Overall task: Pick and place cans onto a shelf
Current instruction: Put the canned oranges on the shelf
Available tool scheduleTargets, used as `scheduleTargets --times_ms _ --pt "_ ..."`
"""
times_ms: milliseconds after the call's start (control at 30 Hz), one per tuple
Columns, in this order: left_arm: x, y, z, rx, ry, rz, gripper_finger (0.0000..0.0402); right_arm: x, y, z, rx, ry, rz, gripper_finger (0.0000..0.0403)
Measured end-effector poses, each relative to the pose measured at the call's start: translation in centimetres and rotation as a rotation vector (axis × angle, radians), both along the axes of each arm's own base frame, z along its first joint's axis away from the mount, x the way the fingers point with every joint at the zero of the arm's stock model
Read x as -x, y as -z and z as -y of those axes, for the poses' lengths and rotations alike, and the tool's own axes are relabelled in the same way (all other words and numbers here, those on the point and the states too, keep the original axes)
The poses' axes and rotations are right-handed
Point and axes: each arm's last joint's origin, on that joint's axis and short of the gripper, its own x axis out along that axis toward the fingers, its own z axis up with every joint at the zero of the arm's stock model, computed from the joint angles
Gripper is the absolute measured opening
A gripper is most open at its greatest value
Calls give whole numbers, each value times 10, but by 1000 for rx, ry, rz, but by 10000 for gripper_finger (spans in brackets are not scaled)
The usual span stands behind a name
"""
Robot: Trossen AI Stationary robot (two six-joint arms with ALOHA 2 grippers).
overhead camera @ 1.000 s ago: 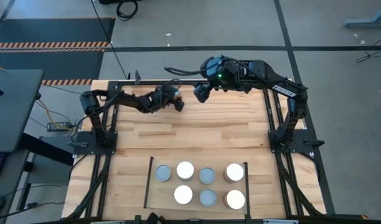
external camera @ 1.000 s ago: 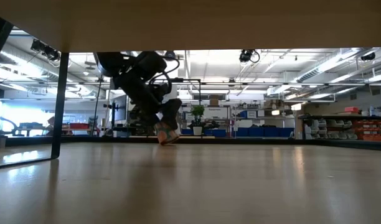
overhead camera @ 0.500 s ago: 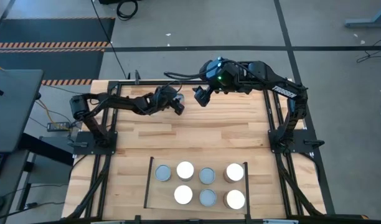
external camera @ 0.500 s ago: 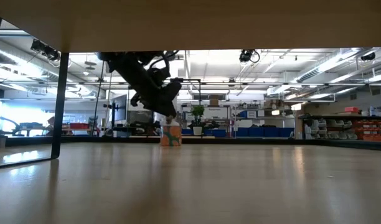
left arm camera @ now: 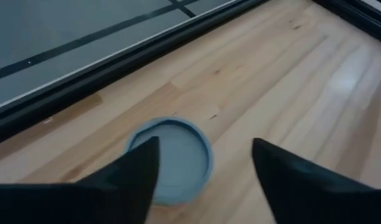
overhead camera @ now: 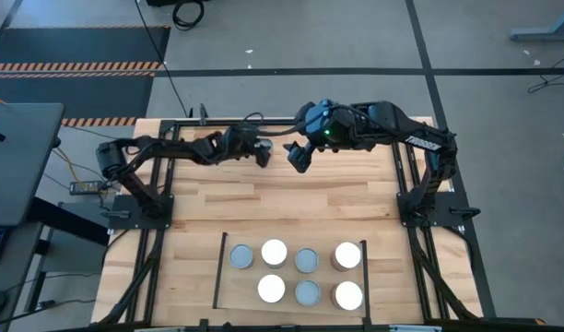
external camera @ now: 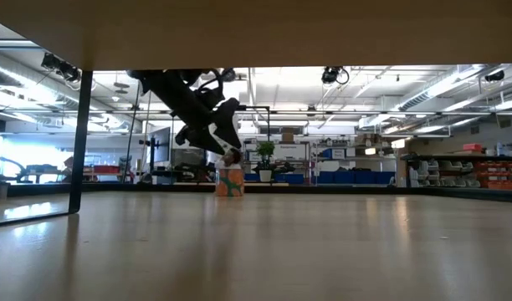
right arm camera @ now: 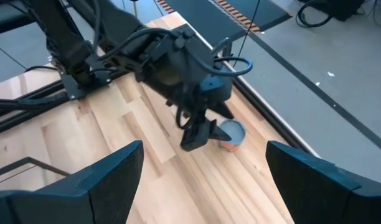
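A can with an orange-brown side and a grey top (right arm camera: 231, 134) stands upright on its base on the planked table near the far edge. It also shows in the left wrist view (left arm camera: 172, 160) and the low view (external camera: 229, 183). My left gripper (overhead camera: 263, 157) is open and hangs just above this can (left arm camera: 205, 143), touching nothing. My right gripper (overhead camera: 299, 159) is open and empty, in the air just to the right of the left gripper. Several grey and white cans (overhead camera: 274, 252) stand on the pale shelf (overhead camera: 291, 273) at the near edge.
The shelf's two thin black bars (overhead camera: 219, 267) run along its left and right sides. A black frame rail (overhead camera: 227, 123) runs along the table's far edge, close behind the can. Bare planked tabletop (overhead camera: 291, 198) lies between the grippers and the shelf.
My left gripper held the orange-brown can tilted just above the table, then let it go and rose off it. The can now stands upright on the table. My right gripper has moved toward the near edge.
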Motion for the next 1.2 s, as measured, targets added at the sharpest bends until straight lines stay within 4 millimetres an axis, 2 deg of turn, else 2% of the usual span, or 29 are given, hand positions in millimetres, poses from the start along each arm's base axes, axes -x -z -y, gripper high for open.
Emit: scheduleTargets --times_ms 167,267,333,533,967,1100,1200 --pt "-2 7 -2 7 -1 -13 348 1 1 -4 -14 17 2 346" --pt "-5 12 -3 1 -4 -7 385 1 1 -5 -8 19 3 346" --pt "-7 18 -4 -3 -6 -4 396 1 0 -5 -8 19 5 346" --pt "-11 30 -9 -25 -83 -6 394 0 0 -5 -8 20 12 346" --pt "-19 59 -10 -40 -66 -50 389 -1 -1 -5 -8 21 29 346" --pt "-22 56 -7 -106 -24 -76 364 -1 -2 -5 -8 21 37 346" --pt "-23 56 -6 -137 9 -104 329 -2 -3 -4 13 44 47 346"
